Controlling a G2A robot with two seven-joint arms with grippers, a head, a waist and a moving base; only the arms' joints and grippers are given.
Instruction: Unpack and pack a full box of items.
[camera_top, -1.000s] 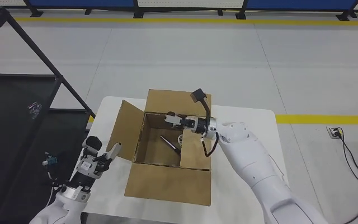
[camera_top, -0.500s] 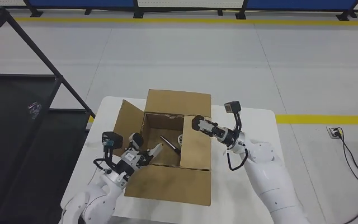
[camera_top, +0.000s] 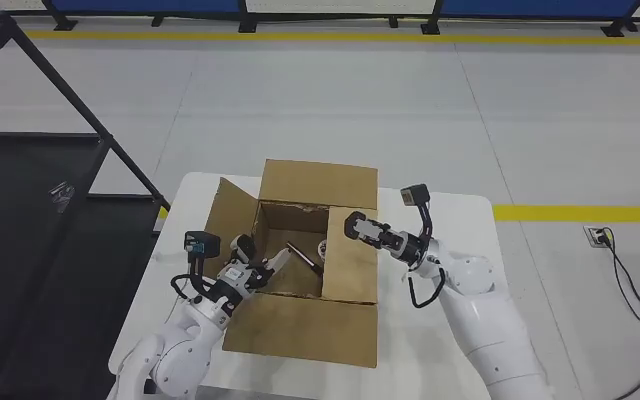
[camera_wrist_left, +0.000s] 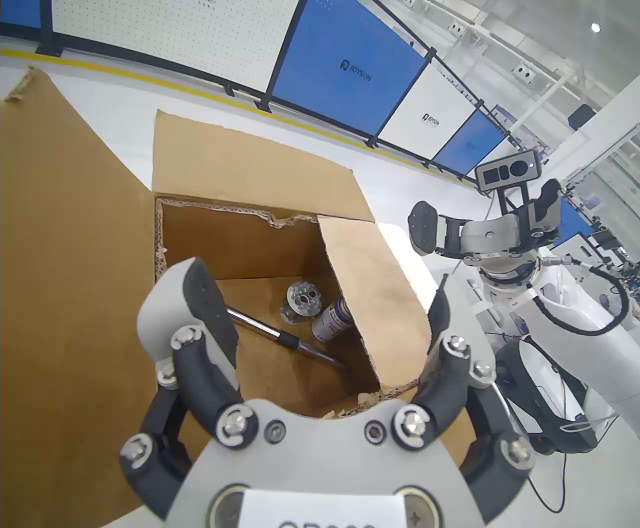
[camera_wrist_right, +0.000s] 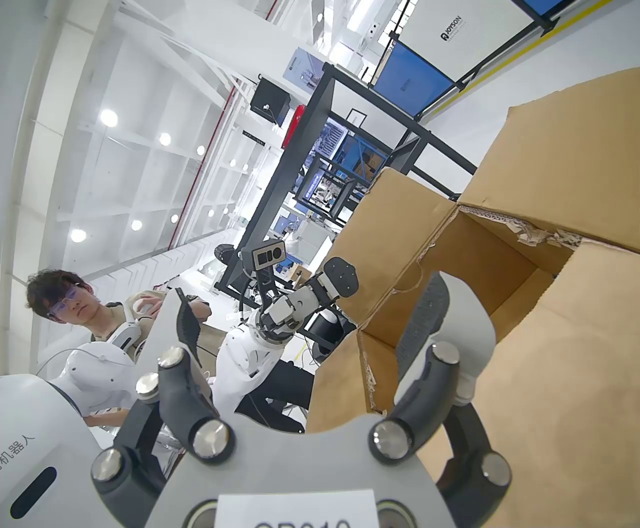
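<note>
White rectangular table (camera_top: 190, 210) carries a large brown cardboard box (camera_top: 300, 325), open at the top with its four flaps out or raised. Its right flap (camera_top: 350, 265) tilts inward and stands between the right gripper (camera_top: 355, 225) and the hollow of the box. That gripper hangs just above the flap's upper edge, fingers spread and empty. The left gripper (camera_top: 262, 268) hovers over the box's near left corner, beside the raised left flap (camera_top: 225, 225), its fingers likewise spread wide with nothing between them. On the box floor lies a slim silver metal rod with a black handle (camera_wrist_left: 280, 335). Just beyond it stands a round grey metal fitting with holes (camera_wrist_left: 300, 302), touching or nearly touching a small purple-and-white can (camera_wrist_left: 330, 320) against the right wall.
</note>
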